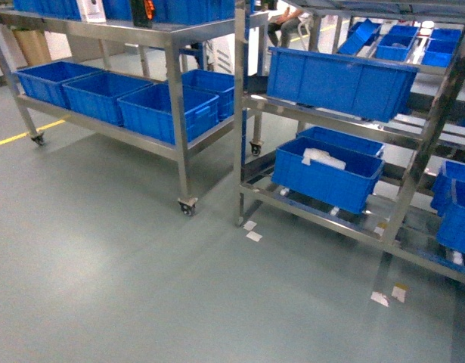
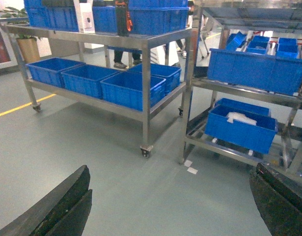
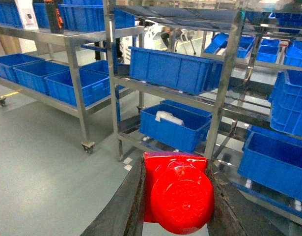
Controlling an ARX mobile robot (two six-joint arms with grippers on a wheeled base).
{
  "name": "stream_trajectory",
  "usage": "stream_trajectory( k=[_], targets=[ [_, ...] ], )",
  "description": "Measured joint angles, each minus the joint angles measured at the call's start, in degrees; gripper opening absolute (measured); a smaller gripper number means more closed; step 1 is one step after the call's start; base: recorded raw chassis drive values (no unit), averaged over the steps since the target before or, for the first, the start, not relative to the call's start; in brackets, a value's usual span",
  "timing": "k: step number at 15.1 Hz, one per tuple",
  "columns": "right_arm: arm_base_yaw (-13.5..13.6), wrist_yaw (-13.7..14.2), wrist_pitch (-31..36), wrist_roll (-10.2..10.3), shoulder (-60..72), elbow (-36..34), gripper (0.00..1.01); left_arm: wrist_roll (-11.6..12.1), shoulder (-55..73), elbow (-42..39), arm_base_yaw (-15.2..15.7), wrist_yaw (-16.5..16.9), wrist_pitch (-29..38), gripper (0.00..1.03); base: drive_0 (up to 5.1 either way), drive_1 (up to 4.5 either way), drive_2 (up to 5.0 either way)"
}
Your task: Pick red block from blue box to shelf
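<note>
I am holding the red block in front of the big steel shelf.

The shelf (image 1: 402, 132) is tall and shiny, with slim rails and upright posts, and bright blue crates (image 1: 339, 79) sit on its tiers. One lower crate (image 1: 328, 172) has something white inside. Left of the shelf stands a steel cart on wheels (image 1: 175, 113) with more blue crates (image 1: 168, 112) in a row. The floor (image 1: 126, 272) is smooth and gray-green, with a yellow line (image 1: 24, 134) far left and small bits of paper (image 1: 252, 231) near the shelf's foot. My left gripper (image 2: 170, 206) has its two dark fingers (image 2: 57, 209) far apart with nothing between them. My right gripper (image 3: 176, 196) squeezes the red block (image 3: 178, 194) from both sides, its round stud facing the camera.
</note>
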Motion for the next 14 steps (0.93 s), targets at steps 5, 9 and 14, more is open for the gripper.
stream_trajectory(
  k=[5, 9, 14],
  targets=[
    [0.0, 0.0, 0.0, 0.0, 0.0, 0.0, 0.25, 0.0, 0.0, 0.0, 0.0, 0.0, 0.0, 0.98, -1.5, -1.54, -1.5],
    [0.0, 0.0, 0.0, 0.0, 0.0, 0.0, 0.25, 0.0, 0.0, 0.0, 0.0, 0.0, 0.0, 0.98, -1.5, -1.53, -1.5],
    [0.0, 0.0, 0.0, 0.0, 0.0, 0.0, 0.25, 0.0, 0.0, 0.0, 0.0, 0.0, 0.0, 0.98, -1.5, -1.53, -1.5]
  ],
)
